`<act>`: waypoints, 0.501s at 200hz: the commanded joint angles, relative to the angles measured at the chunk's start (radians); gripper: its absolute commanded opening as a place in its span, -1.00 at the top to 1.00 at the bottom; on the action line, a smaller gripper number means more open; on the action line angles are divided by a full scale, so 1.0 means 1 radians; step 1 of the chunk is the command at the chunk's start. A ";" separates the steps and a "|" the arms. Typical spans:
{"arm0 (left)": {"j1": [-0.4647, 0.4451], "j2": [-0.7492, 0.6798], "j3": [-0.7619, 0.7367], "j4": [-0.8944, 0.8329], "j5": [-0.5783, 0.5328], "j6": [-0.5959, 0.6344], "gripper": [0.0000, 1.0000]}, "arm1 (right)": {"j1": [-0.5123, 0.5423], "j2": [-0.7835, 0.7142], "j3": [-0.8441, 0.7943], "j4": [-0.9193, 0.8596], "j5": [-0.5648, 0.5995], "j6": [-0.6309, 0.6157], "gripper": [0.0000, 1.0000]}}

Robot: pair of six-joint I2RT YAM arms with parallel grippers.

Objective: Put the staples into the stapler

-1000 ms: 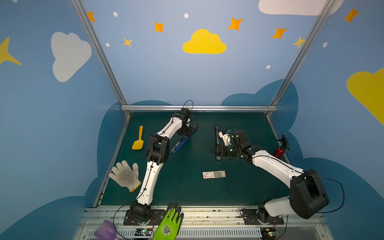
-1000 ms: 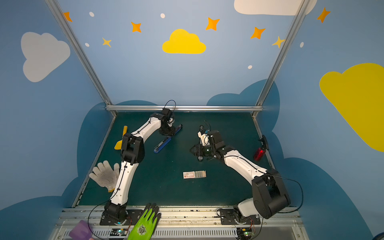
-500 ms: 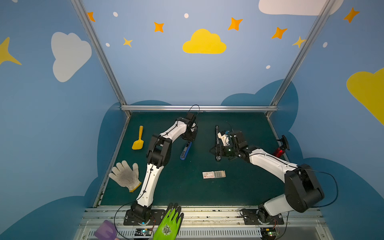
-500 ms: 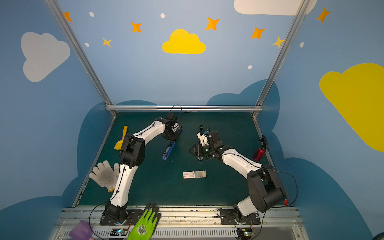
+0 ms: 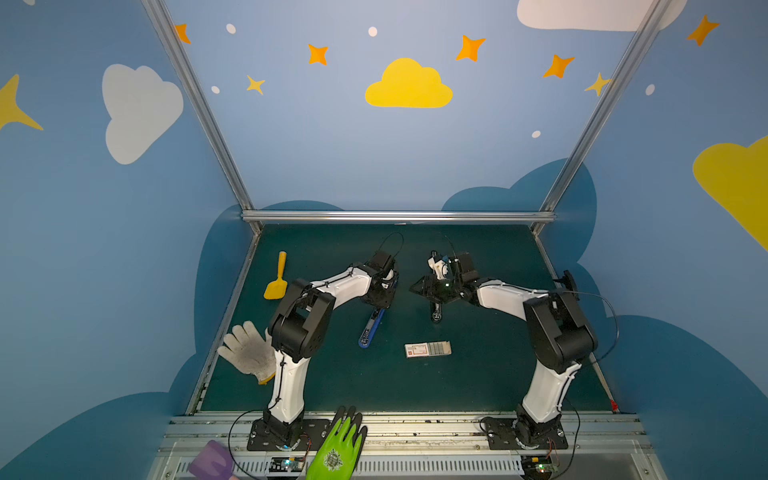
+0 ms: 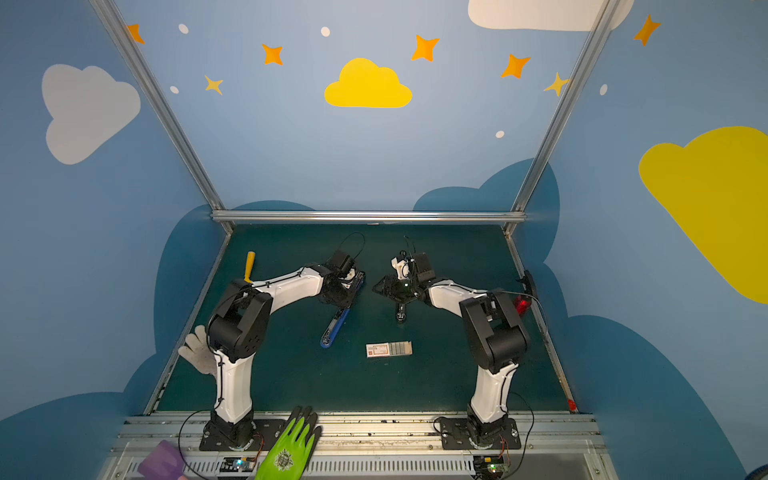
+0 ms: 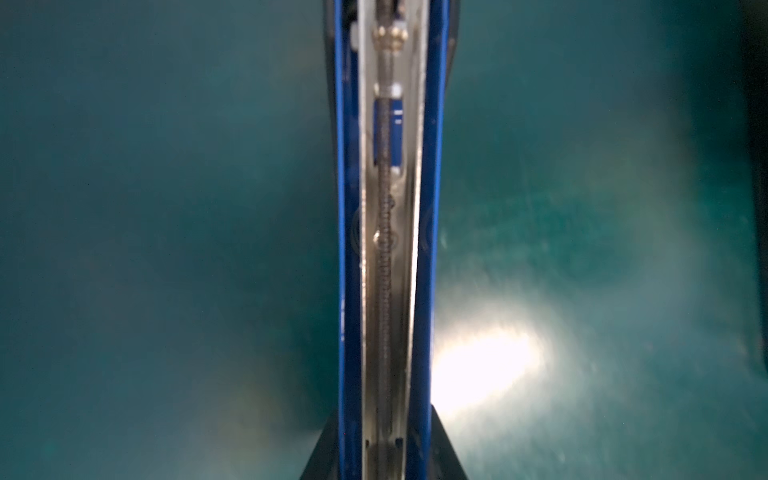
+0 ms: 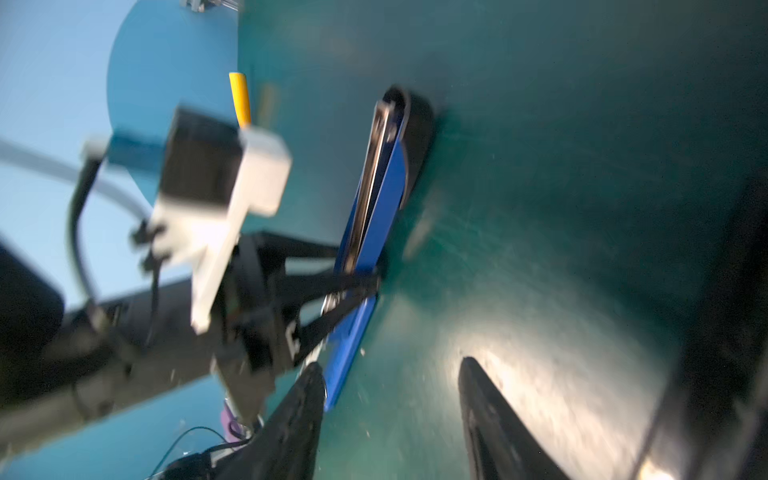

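In both top views a dark green table fills a booth of blue walls painted with clouds and stars and framed by aluminium rails. The staples lie flat near the table's front middle, grey strips half out of their white box, well apart from both arms. The left gripper clamps a blue stapler that lies along the table. The right gripper is near it, not touching. A yellow scoop and a white glove lie at the left edge.

The left wrist view looks along the stapler's open metal channel (somewhat blurred), with dark fingers tight on either side.

The right wrist view shows the right gripper's jaws wide apart, with glare-lit table and the stapler's end in view between them.
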 commanded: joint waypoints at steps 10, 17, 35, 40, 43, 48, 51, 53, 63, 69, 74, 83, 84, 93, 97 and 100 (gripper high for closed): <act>-0.024 -0.087 -0.074 0.173 -0.011 -0.034 0.92 | -0.006 0.096 0.079 0.128 -0.099 0.111 -0.06; -0.028 -0.094 -0.089 0.188 -0.003 -0.036 0.92 | -0.007 0.111 0.088 0.148 -0.111 0.122 -0.07; -0.032 -0.111 -0.111 0.202 0.000 -0.041 0.92 | -0.007 0.149 0.109 0.187 -0.133 0.150 -0.14; -0.033 -0.113 -0.116 0.207 0.002 -0.042 0.92 | -0.007 0.158 0.110 0.209 -0.140 0.161 -0.14; -0.034 -0.116 -0.120 0.210 0.002 -0.042 0.92 | -0.006 0.163 0.111 0.222 -0.143 0.168 -0.15; -0.034 -0.121 -0.124 0.214 0.004 -0.041 0.92 | -0.006 0.173 0.112 0.241 -0.145 0.179 -0.15; -0.035 -0.123 -0.127 0.215 0.005 -0.041 0.92 | -0.007 0.177 0.114 0.248 -0.148 0.185 -0.15; -0.036 -0.124 -0.128 0.216 0.005 -0.040 0.92 | -0.006 0.181 0.115 0.255 -0.150 0.189 -0.16; -0.036 -0.130 -0.132 0.217 0.002 -0.040 0.92 | -0.007 0.201 0.120 0.295 -0.161 0.215 -0.15; -0.035 -0.132 -0.134 0.217 0.003 -0.038 0.92 | -0.007 0.213 0.123 0.318 -0.169 0.230 -0.16; -0.036 -0.134 -0.134 0.217 0.003 -0.037 0.92 | -0.006 0.222 0.125 0.339 -0.175 0.242 -0.15; -0.038 -0.137 -0.134 0.214 0.006 -0.033 0.92 | -0.005 0.234 0.131 0.358 -0.176 0.257 -0.14; -0.037 -0.137 -0.134 0.214 0.006 -0.033 0.92 | -0.005 0.234 0.131 0.358 -0.176 0.257 -0.14; -0.038 -0.138 -0.134 0.216 0.006 -0.031 0.92 | -0.006 0.247 0.145 0.352 -0.177 0.259 -0.13; -0.039 -0.139 -0.135 0.216 0.009 -0.031 0.92 | -0.006 0.251 0.150 0.349 -0.176 0.259 -0.13; -0.039 -0.140 -0.136 0.219 0.009 -0.031 0.92 | -0.005 0.255 0.155 0.347 -0.176 0.259 -0.13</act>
